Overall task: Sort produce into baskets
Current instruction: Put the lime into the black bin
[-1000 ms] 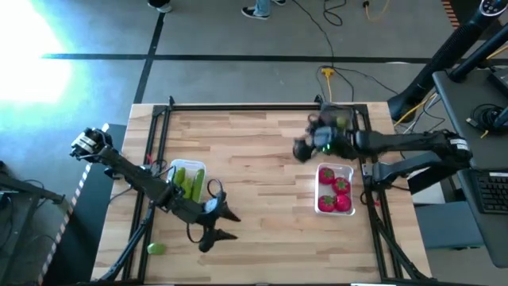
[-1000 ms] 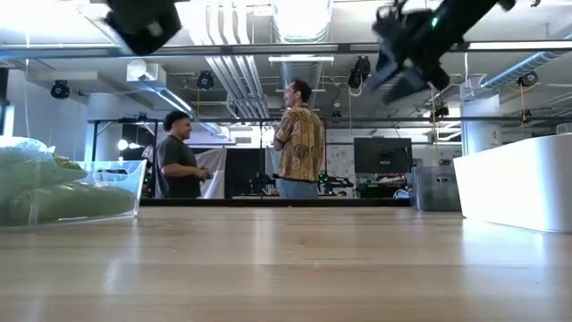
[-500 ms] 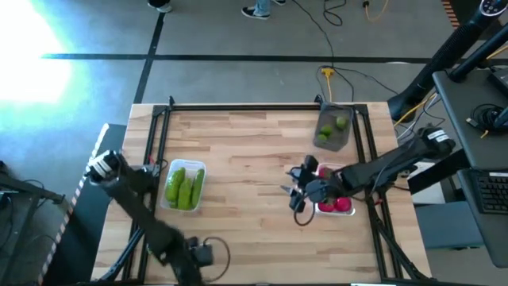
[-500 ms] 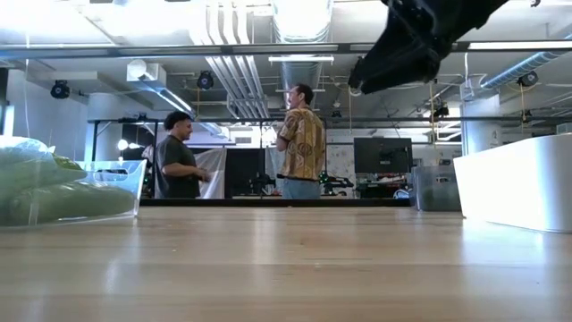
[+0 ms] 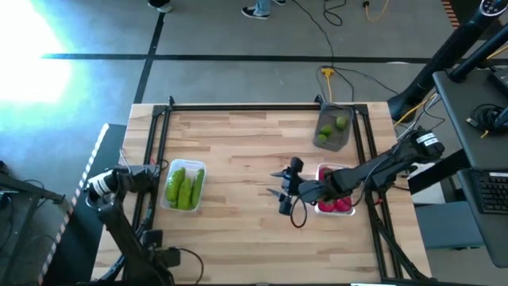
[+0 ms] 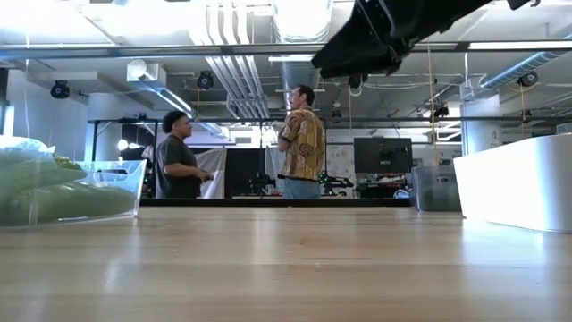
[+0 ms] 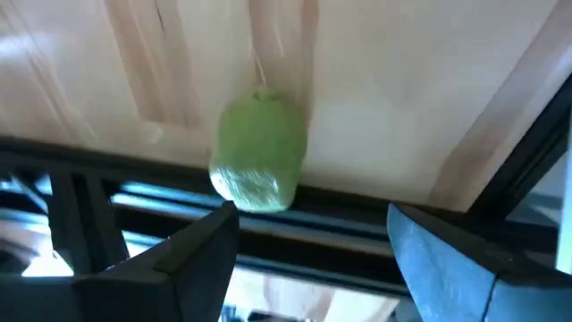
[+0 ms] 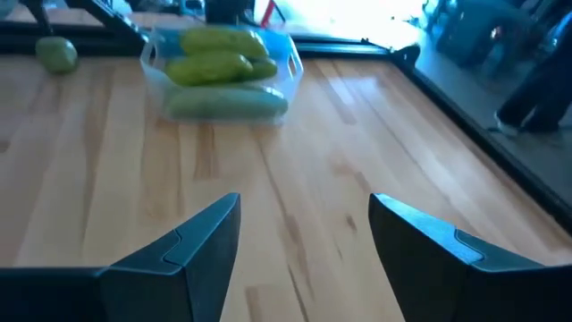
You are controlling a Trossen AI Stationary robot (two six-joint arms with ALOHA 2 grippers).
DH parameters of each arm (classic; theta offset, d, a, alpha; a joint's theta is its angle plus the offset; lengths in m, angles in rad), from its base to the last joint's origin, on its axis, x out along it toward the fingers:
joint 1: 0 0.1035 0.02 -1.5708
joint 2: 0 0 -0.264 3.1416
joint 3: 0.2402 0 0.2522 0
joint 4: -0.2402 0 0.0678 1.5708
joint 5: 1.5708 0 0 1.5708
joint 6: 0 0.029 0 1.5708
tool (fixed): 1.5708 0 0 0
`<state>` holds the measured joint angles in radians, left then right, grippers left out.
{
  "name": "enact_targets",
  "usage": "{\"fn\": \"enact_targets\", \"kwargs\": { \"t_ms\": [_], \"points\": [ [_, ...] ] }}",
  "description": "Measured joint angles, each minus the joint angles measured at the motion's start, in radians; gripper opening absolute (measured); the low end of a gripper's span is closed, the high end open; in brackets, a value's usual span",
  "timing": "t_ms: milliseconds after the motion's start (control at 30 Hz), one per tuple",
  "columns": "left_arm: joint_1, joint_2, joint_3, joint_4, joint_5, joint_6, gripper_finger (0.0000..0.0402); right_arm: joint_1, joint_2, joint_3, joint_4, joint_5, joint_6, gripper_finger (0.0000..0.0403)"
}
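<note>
Stray lime (image 7: 257,152) is sitting at the desk's (image 5: 246,159) near-left edge, straight ahead of the left gripper (image 7: 308,255), jaws gaping wide and empty, while the right gripper (image 5: 283,191), also spread wide, is hovering mid-desk, much farther off.

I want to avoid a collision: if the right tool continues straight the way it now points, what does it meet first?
Probably the clear basket of cucumbers. The right tool, open and empty, faces it over bare table; depth is unclear.
</note>
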<state>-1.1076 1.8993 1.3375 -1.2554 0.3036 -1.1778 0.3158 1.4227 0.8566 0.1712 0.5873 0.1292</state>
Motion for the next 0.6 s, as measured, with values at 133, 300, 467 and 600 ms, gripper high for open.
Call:
{"fn": "enact_targets", "kwargs": {
  "t_ms": [133,300,467,600],
  "points": [
    [0.0,-0.051,-0.066,0.067,-0.05,-0.009,0.0268,-0.009,-0.005,0.0,0.038,0.0,-0.034,0.0237],
    [0.0,-0.114,-0.183,0.168,-0.05,-0.009,0.0268,-0.011,-0.006,0.001,0.039,-0.008,-0.033,0.0237],
    [0.0,-0.15,-0.283,0.216,-0.055,-0.005,0.0268,-0.01,-0.006,0.001,0.015,-0.02,0.01,0.0237],
    [0.0,-0.157,-0.339,0.312,-0.055,0.009,0.0266,-0.01,-0.006,0.0,-0.05,-0.022,0.045,0.0237]
  ]
}}
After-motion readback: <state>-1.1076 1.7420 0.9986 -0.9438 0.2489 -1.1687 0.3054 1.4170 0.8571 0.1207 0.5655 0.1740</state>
